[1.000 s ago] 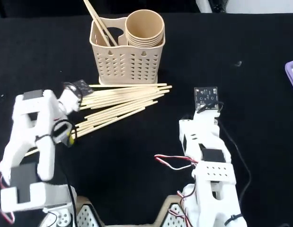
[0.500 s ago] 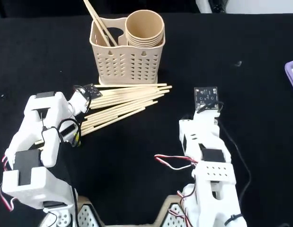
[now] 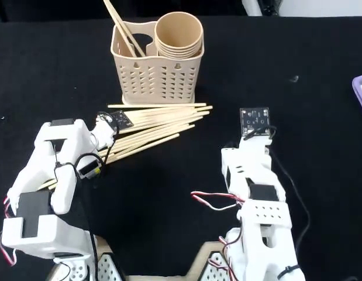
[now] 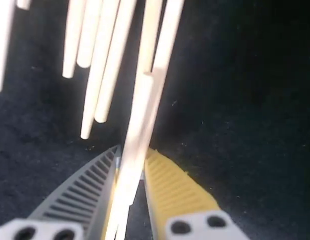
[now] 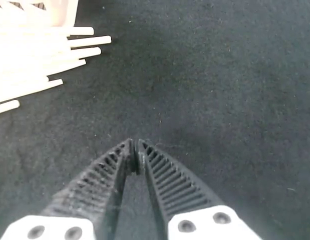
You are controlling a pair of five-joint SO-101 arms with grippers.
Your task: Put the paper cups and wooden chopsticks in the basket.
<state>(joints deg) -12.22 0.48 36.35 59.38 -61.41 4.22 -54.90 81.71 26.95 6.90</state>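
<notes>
The left end effector (image 4: pixel 132 156) pinches chopsticks from the pile (image 3: pixel 160 124) at the basket's (image 3: pixel 154 82) near side (cups (image 3: pixel 179 34) already inside). Next they need lifting and upending into the basket. The right end effector (image 5: pixel 134 150) is pressed together, empty.

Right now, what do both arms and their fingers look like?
Both arms are white blocky shells with black motors. The left arm has ribbed fingers, one grey, one yellow. The right arm has dark ribbed fingers and looped red-and-white wires.
</notes>
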